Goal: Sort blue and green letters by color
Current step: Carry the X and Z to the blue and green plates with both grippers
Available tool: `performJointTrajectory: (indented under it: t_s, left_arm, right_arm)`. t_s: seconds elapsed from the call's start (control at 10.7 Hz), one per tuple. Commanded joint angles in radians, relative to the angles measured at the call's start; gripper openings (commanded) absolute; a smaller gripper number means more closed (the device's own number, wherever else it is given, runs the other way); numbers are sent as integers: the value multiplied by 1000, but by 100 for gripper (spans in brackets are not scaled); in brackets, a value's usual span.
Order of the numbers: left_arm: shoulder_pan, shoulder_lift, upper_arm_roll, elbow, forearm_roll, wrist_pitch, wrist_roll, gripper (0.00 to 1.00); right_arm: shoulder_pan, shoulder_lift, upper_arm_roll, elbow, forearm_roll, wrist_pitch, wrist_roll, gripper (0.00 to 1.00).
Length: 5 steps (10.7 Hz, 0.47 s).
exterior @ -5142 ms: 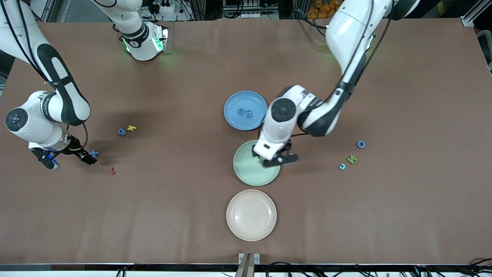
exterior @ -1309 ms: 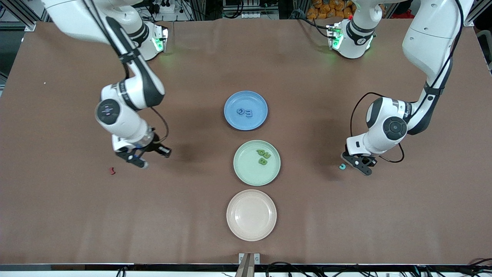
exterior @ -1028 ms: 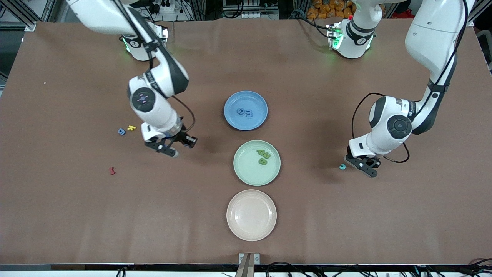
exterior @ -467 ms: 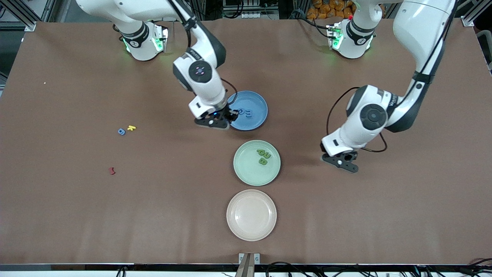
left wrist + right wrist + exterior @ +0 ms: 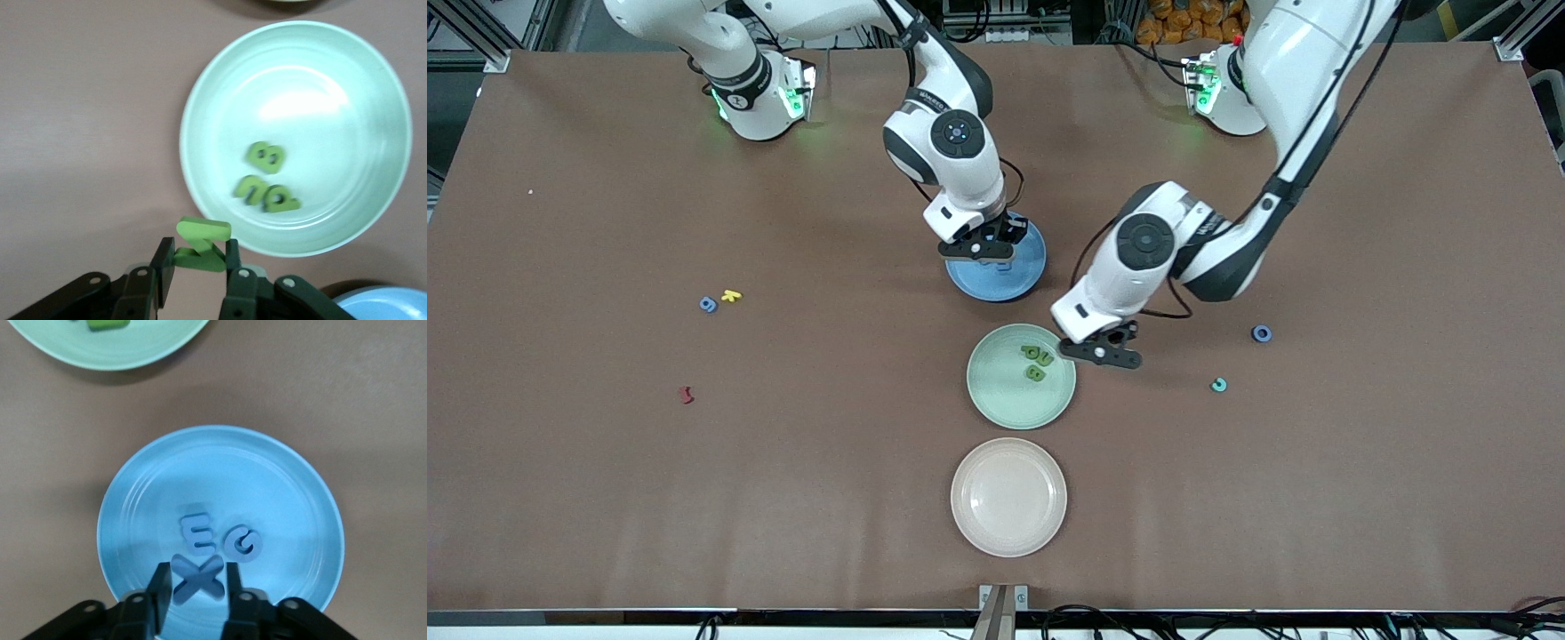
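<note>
The green plate [image 5: 996, 404] in the middle of the table serves as the landmark. Nearest the front camera, a cream plate [image 5: 1008, 497] lies just beside the green plate on its camera-facing side, the 2 rims close but apart.

In the green plate lie 3 olive green letters [image 5: 1036, 363], bunched together toward the rim that faces the robots' bases; the left wrist view shows them as a B [image 5: 265, 156] and 2 others touching each other [image 5: 265, 194].

The left gripper [image 5: 1100, 352] hangs over the green plate's edge on the side toward the left arm's end of the table. Its jaws are pinched onto a green N [image 5: 200, 244], held between the fingertips above bare table right at the plate's rim.

Toward the left arm's end, well apart from the green plate, lie a teal C [image 5: 1217, 384] and, farther from the camera, a blue O [image 5: 1261, 333].

Toward the right arm's end, well apart from the green plate, a dark red letter [image 5: 686, 394] lies nearest the camera; farther off, a small blue letter [image 5: 708, 304] and a yellow letter [image 5: 731, 295] lie just beside each other.

Farther from the camera than the green plate, just beside it, is the blue plate [image 5: 996, 283]. The right gripper [image 5: 978, 250] hangs over it, its fingers closed on a blue X [image 5: 197, 577]. Under it in the plate lie a blue E [image 5: 197, 532] and a blue G [image 5: 243, 543], side by side.
</note>
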Motion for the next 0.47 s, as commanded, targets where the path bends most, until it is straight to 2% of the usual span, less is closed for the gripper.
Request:
performJointTrajectory:
  t_s: [0.0,0.37]
  left_arm:
    - [-69,119,12,169,7,-22,-119,0]
    - [-186,169,106,222,-1,-21,-163,0]
  right_arm:
    - [-14,12,2,26,7,-17,6,100]
    - [-93,-26,4,15,5,-43,-39,100]
